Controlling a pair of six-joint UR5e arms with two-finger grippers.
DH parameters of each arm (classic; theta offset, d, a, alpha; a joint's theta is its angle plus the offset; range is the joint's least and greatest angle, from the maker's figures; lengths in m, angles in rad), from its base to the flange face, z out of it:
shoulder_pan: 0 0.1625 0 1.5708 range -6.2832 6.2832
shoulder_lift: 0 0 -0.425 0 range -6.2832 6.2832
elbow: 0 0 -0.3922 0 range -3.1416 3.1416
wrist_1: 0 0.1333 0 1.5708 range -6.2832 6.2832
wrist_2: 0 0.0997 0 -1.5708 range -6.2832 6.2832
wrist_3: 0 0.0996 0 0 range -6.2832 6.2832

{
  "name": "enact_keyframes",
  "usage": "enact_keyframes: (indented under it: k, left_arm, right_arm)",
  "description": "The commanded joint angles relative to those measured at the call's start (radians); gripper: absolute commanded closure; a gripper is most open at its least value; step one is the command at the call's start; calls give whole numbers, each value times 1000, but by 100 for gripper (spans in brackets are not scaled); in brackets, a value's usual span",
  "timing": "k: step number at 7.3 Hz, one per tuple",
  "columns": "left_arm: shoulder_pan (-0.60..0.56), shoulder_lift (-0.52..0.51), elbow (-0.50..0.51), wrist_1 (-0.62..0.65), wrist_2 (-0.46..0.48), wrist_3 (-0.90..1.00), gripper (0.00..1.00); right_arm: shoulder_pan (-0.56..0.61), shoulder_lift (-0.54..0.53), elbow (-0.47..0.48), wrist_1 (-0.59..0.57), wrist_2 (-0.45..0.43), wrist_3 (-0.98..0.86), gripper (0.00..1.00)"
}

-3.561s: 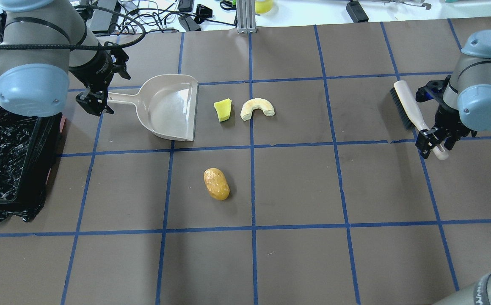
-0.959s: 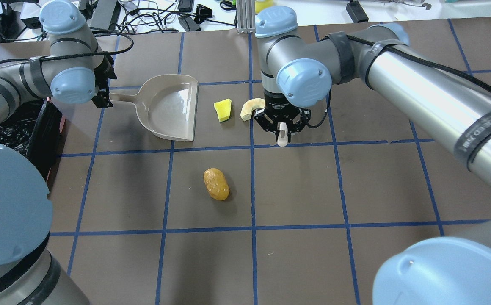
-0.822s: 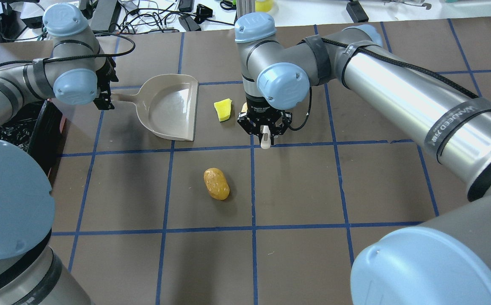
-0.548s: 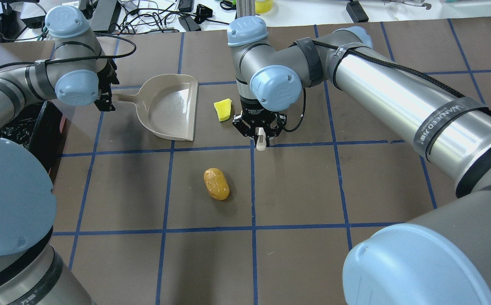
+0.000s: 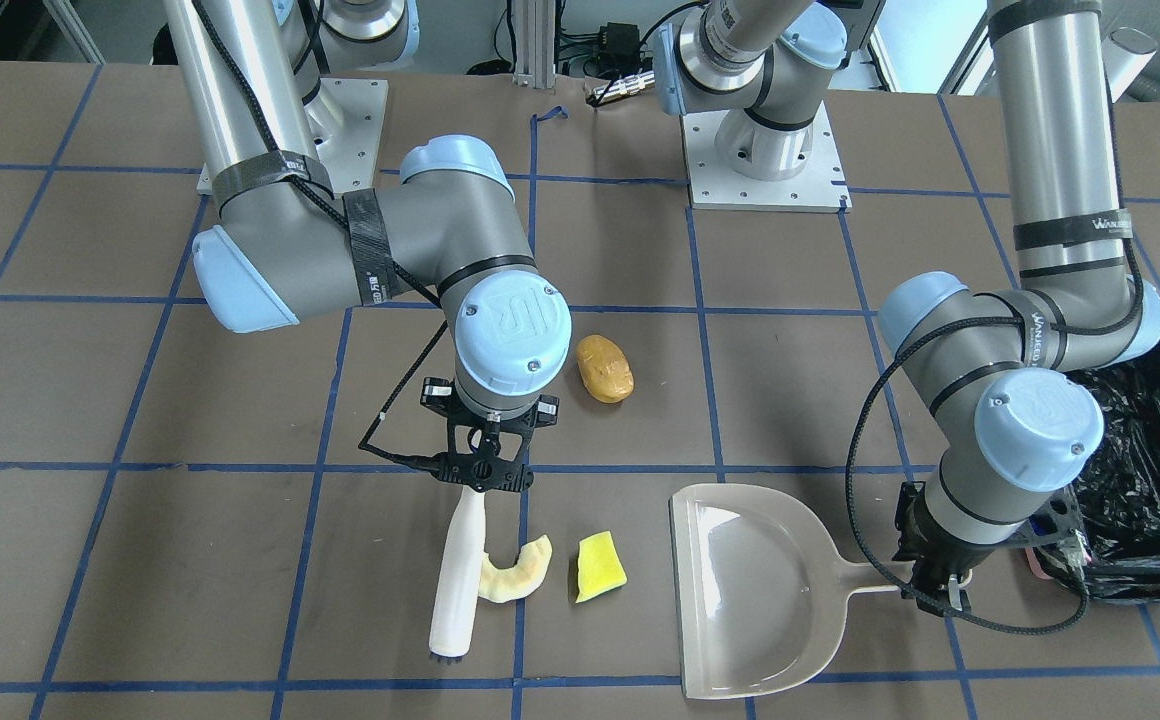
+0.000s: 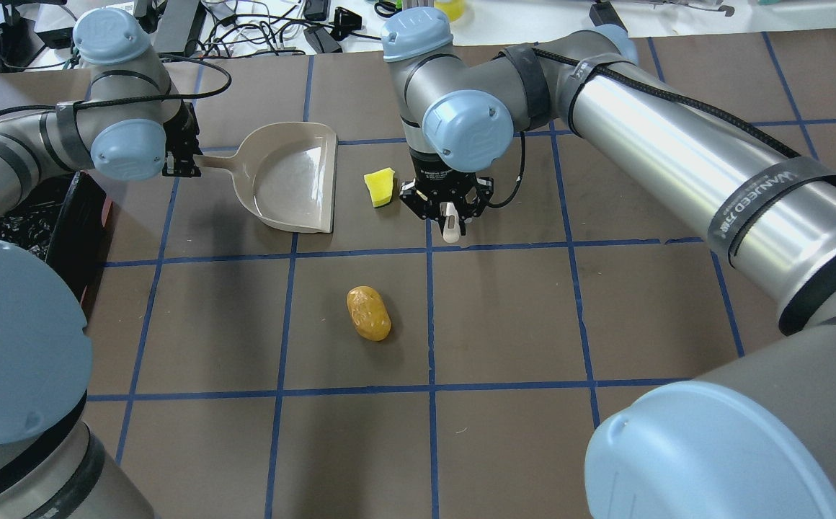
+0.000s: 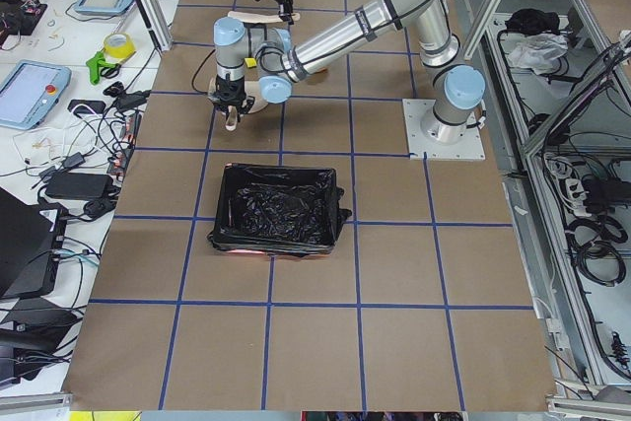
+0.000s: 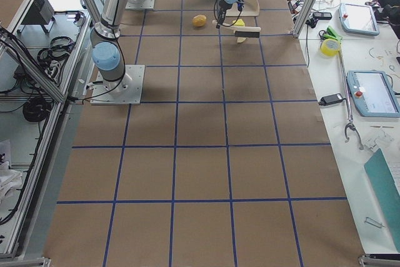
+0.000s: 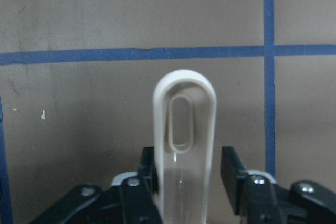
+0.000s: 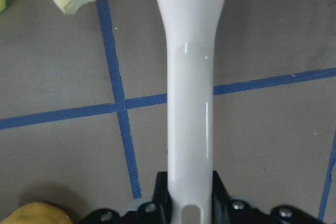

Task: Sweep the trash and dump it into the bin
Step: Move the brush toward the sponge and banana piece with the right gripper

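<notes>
Three pieces: lump [image 5: 605, 368], wedge [image 5: 600, 566], crescent [image 5: 522, 572] seemingly touching brush [image 5: 458, 580]; one dustpan [image 5: 755, 600], one bin [image 5: 1140, 585].

We see a glossy plastic dustpan [image 5: 755, 590], a smooth plastic brush [image 5: 458, 570], and crinkly shiny plastic lining the bin [image 5: 1155, 470].

A brown counter [image 6: 504, 317] gridded with blue tape lines [image 6: 431, 346] lies beneath the right hand [image 6: 449, 214]. Beyond that hand stand an aluminium post [image 6: 415, 32] and tangled black cables [image 6: 274, 34].
</notes>
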Motion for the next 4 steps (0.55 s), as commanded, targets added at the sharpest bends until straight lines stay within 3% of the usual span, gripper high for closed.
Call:
enact_keyframes:
  k: [1, 3, 4]
  left_arm:
    - [-1, 13, -1, 4, -27, 9, 100]
    - [-7, 15, -4, 6, 4, 10, 100]
    - [-11, 9, -5, 18, 66, 4, 100]
  right_arm:
    - [-7, -3, -1, 61, -62, -25, 100]
    - [-7, -4, 14, 68, -71, -26, 99]
    - [-7, -9, 57, 59, -68, -20, 99]
